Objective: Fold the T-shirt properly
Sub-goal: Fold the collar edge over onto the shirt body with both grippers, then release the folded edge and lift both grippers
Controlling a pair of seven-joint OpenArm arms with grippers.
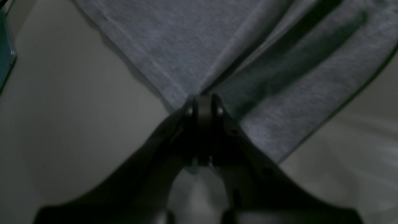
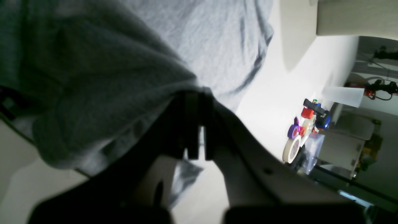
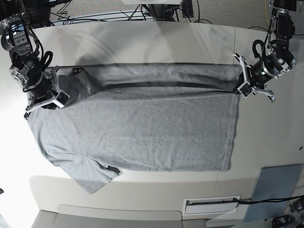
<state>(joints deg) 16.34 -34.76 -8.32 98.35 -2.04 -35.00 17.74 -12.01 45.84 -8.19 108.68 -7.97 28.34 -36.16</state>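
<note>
The T-shirt (image 3: 137, 128) lies spread across the middle of the white desk (image 3: 266, 137), its length running between the two arms, with one long edge folded over toward the desk's far edge. The left claw (image 3: 241, 88) is clamped tight on the shirt's far corner at the hem end, toward the desk's right side in the base view. The right claw (image 3: 53, 100) is likewise pinched shut on cloth at the opposite end, by the sleeve and shoulder. A loose sleeve points toward the desk's near edge.

The left wrist view shows what the base view cannot: the left claw (image 1: 203, 101) nips the very tip of the cloth where two hemmed edges of the T-shirt (image 1: 186, 53) meet, the folded layers fanning away from it. The right wrist view shows the right claw (image 2: 197, 96) with grey fabric of the T-shirt (image 2: 93, 93) bunched and draped over its jaws, and, farther along the desk, a cluster of tape rolls (image 2: 293, 146) and small coloured items that the base view leaves out. The base view shows a grey pad (image 3: 273, 190) at the desk's near right corner.
</note>
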